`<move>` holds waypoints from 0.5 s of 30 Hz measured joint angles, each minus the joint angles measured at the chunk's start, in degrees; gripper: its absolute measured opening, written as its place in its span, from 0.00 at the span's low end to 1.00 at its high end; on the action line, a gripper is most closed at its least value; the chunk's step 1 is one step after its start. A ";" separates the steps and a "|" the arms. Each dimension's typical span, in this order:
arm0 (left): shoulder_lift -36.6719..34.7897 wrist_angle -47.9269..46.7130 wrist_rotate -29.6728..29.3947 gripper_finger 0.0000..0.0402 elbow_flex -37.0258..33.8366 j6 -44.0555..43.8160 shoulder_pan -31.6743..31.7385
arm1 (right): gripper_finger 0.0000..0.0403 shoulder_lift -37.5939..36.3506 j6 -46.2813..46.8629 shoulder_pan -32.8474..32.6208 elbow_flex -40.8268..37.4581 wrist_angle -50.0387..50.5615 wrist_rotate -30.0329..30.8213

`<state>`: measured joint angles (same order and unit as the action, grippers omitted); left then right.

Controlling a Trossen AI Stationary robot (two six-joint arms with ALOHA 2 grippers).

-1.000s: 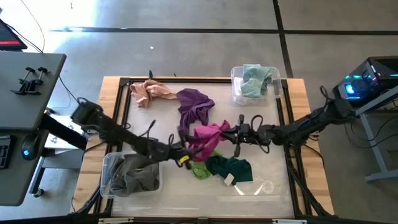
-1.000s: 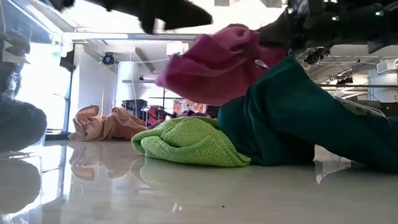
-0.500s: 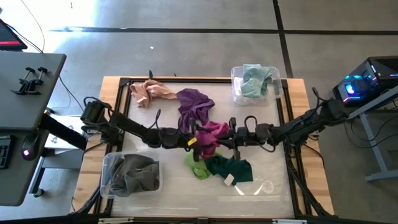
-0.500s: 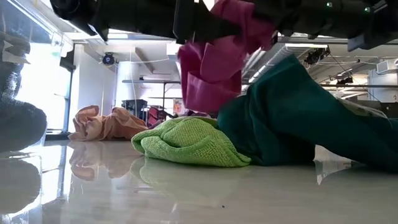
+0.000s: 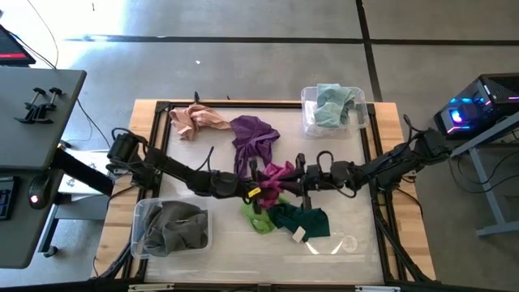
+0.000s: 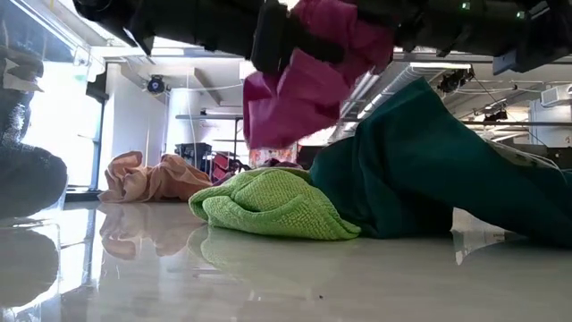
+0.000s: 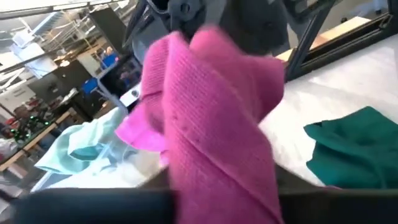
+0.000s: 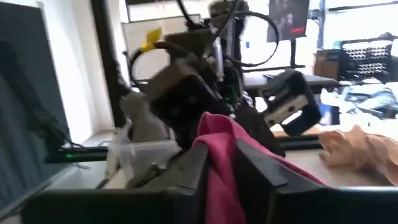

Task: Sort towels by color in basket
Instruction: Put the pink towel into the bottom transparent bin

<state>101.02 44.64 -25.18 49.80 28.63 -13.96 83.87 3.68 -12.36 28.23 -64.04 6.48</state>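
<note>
Handing over the magenta towel [image 5: 274, 180] mid-air is your step now: the left gripper [image 5: 258, 188] clamps one side, while the right gripper [image 5: 293, 178] has it between its fingers, though you cannot tell if that grip is loosening. Next, one arm must let go cleanly.

Count around the tabletop [image 5: 357, 243]:
- two baskets
- seven towels: magenta, purple, peach, lime, dark green, grey, teal

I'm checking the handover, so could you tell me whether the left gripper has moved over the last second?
Yes: the left gripper moved a little, staying by the magenta towel.
</note>
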 joint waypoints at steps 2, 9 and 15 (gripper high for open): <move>-1.80 -2.82 -1.61 0.05 0.00 -0.05 -0.80 | 0.29 -1.81 -0.34 -0.06 0.00 -0.17 -1.71; -14.30 -18.91 -8.77 0.06 0.22 -1.77 -7.30 | 0.45 -11.29 -6.30 -1.97 0.00 8.49 -3.03; -24.89 -69.60 -8.71 0.01 15.39 -21.07 -15.63 | 0.46 -13.09 -8.43 -3.19 0.00 12.96 -0.90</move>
<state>76.13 -24.96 -33.89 65.20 7.56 -29.59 70.78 -4.75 -15.55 28.23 -51.08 5.58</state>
